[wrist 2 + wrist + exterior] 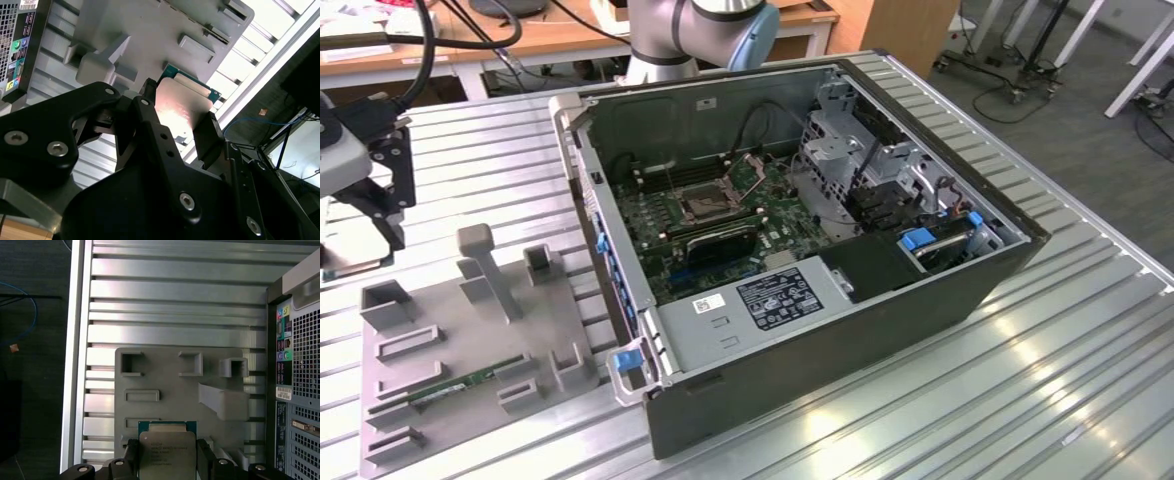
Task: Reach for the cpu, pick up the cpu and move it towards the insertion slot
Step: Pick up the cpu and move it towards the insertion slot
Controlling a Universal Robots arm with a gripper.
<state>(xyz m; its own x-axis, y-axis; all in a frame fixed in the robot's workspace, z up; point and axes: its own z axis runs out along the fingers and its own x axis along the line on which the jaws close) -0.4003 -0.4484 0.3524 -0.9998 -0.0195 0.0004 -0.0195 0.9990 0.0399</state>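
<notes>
Clamping the cpu (166, 452) by two opposite edges, the gripper (167, 446) has its black fingers (131, 459) set narrow, one against each side of the chip. In both wrist views the pale metal face of the chip shows between them, with a thin green edge beyond it. The held chip hangs near one corner of a grey fixture tray (170, 390) with raised blocks and shallow rectangular pockets; whether it touches the tray cannot be told.

In the exterior view the gripper sits at the far left, just beside the tray's corner. A narrow green memory stick (460, 384) lies in a groove of that tray.

To the exterior view's right of the tray stands an open computer case (854, 330), its side panel off and its board exposed. The insertion slot (698, 205), a metal-framed square with a dark centre, lies on that board, well apart from the chip and the gripper. Tray and case both rest on a slatted metal table (1067, 380). The arm's base (694, 35) rises behind the case.
</notes>
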